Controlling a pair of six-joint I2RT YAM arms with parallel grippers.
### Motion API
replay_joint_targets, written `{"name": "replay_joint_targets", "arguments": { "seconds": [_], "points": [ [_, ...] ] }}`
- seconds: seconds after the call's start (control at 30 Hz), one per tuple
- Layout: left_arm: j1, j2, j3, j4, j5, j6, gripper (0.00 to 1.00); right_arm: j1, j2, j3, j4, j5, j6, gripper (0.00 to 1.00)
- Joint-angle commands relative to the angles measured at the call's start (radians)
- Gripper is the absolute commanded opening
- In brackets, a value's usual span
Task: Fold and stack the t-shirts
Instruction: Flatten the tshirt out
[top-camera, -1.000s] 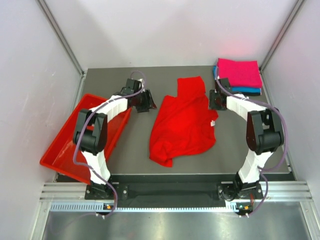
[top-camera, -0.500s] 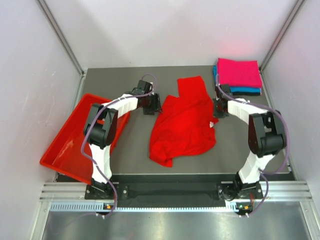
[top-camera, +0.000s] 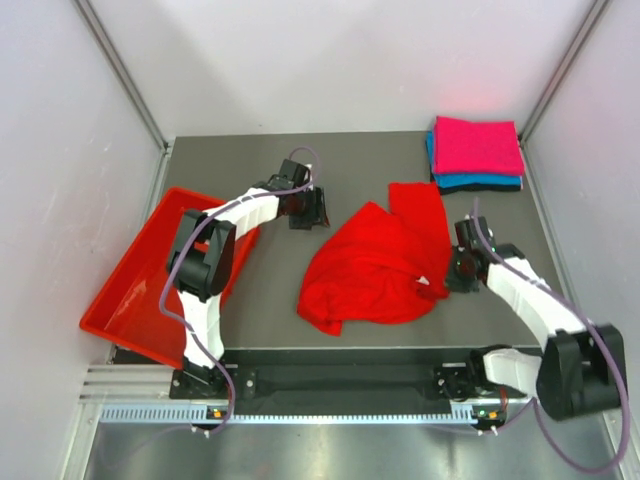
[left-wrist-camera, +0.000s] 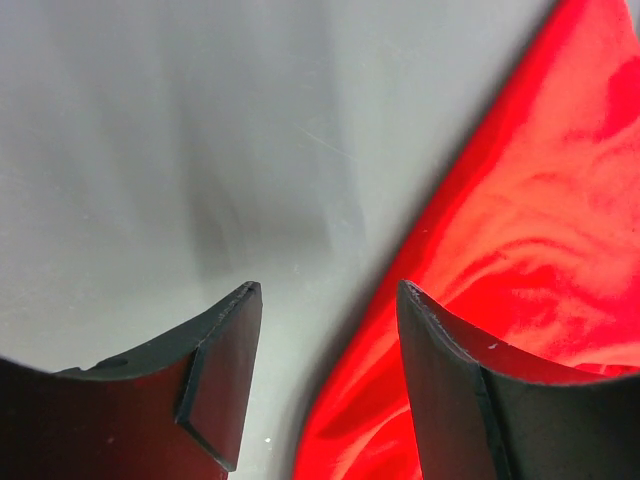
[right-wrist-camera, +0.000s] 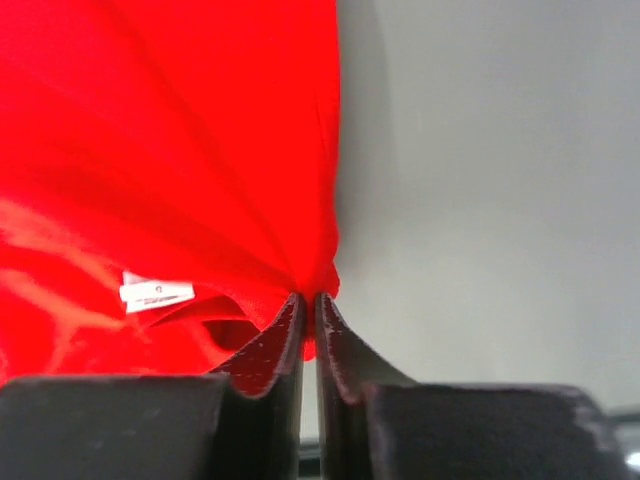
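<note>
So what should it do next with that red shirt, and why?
Probably the left tool should slide sideways onto the edge of the red t-shirt and close. Its jaws stand open over bare table, with the cloth just beside them, while the right tool is shut on another edge. With two grips the crumpled shirt could be spread flat for folding.

teal-blue shirt (top-camera: 478, 181) mostly buried under magenta-pink shirt (top-camera: 478, 145), far right corner of table (top-camera: 260, 290); only its left and near edges show. red shirt (right-wrist-camera: 150, 150) cut off in both wrist views. label (right-wrist-camera: 156, 292) print unreadable.
</note>
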Motion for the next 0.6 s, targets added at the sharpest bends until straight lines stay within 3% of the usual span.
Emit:
{"name": "replay_joint_targets", "arguments": {
  "seconds": [0.0,0.1,0.2,0.37,0.5,0.57],
  "points": [
    [-0.013,-0.019,0.026,0.010,0.056,0.004,0.61,-0.013,-0.152,-0.040,-0.069,-0.040,0.126,0.11],
    [-0.030,0.015,0.033,0.009,0.068,0.008,0.62,-0.014,-0.237,-0.037,-0.089,-0.049,0.160,0.33],
    [-0.045,0.027,0.014,0.015,0.076,0.007,0.63,-0.019,-0.220,0.031,-0.032,-0.003,0.092,0.41],
    [-0.057,0.061,0.007,0.037,0.099,0.018,0.63,-0.071,0.058,0.244,0.092,0.009,-0.112,0.40],
    [-0.060,0.085,0.001,0.027,0.131,0.019,0.63,-0.088,0.229,0.327,0.187,-0.025,-0.157,0.39],
    [-0.066,0.076,-0.022,0.027,0.134,0.022,0.55,-0.091,0.283,0.330,0.213,-0.031,-0.165,0.40]
  ]
}}
